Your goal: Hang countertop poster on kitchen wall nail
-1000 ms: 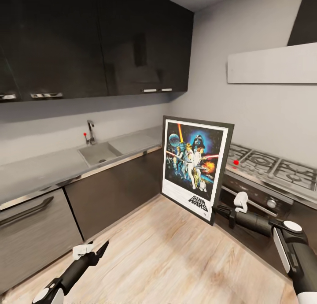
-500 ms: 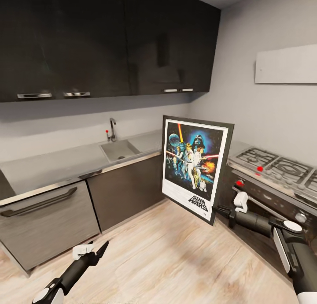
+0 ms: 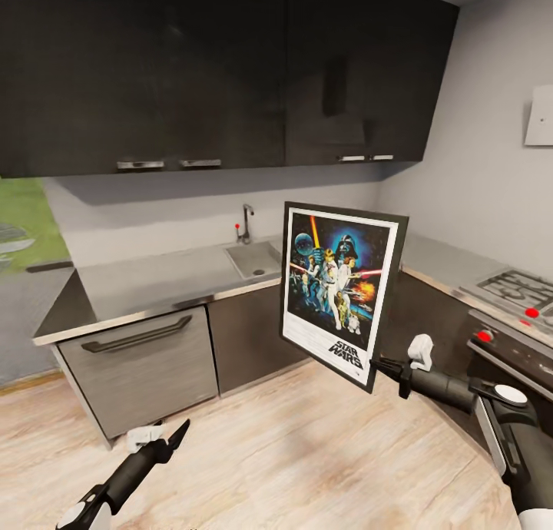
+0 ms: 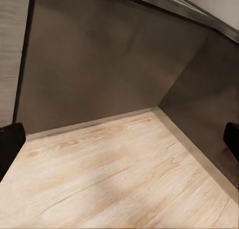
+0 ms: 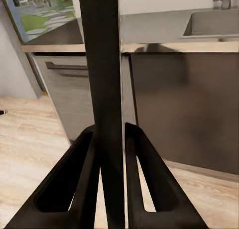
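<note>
From the head camera I see my right tool stretched forward at the lower right, closed on the bottom right corner of the poster. The poster stands upright in the air, tilted slightly, with its printed face toward me: black frame, white border, dark blue artwork and the "STAR WARS" logo near the bottom. It sits above and to the left of the tool, clear of the wooden floor. Behind it runs the pale grey kitchen desk, with a sink and tap set into it, dark cabinets below and dark wall cupboards above. A gas hob shows at the right edge. My left tool hangs low at the lower left, over the floor, well apart from the poster, holding nothing.

From the left wrist camera I see wooden floor meeting dark cabinet fronts in a corner. The tool's two dark fingertips sit at opposite edges of the picture, spread wide apart with nothing between them.

From the right wrist camera I see the poster edge-on as a dark vertical bar, clamped between the tool's two black fingers. Beyond it lie the desk, the sink and a grey drawer front.
</note>
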Available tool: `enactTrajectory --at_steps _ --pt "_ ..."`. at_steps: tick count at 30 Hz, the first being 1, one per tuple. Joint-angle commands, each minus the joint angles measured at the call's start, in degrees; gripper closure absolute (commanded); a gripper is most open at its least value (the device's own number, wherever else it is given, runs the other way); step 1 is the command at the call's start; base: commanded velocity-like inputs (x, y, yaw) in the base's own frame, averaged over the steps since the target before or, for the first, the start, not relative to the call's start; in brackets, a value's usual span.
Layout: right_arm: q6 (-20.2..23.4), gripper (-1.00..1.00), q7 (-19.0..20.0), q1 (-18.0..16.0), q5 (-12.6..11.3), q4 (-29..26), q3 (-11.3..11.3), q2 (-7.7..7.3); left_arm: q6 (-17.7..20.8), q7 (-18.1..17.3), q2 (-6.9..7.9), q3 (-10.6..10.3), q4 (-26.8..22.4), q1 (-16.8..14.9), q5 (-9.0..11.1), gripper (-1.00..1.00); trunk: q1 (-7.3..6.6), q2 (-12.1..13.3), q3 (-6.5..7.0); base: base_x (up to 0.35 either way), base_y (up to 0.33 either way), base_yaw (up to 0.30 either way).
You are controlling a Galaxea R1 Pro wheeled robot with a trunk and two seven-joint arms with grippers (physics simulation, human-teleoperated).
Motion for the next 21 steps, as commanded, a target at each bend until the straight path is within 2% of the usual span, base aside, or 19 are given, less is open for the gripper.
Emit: enactTrajectory --at_steps 1,16,21 --pt "0.65 1.00 0.35 -0.06 0.03 -0.08 -0.10 0.02 -0.01 -0.37 0.00 0.08 0.12 -0.08 0.29 -1.00 0.04 -0.14 -0.14 0.000 0.290 0.188" --pt "0.71 1.00 0.35 0.08 0.03 -0.08 -0.10 0.02 0.04 -0.37 0.00 0.08 0.12 -0.08 0.32 -1.00 0.04 -0.14 -0.14 -0.045 0.291 0.043" --pt "0.65 1.00 0.35 0.25 0.03 -0.13 -0.10 0.02 0.02 -0.37 0.00 0.08 0.12 -0.08 0.33 -1.00 0.04 -0.14 -0.14 -0.143 0.280 0.198"
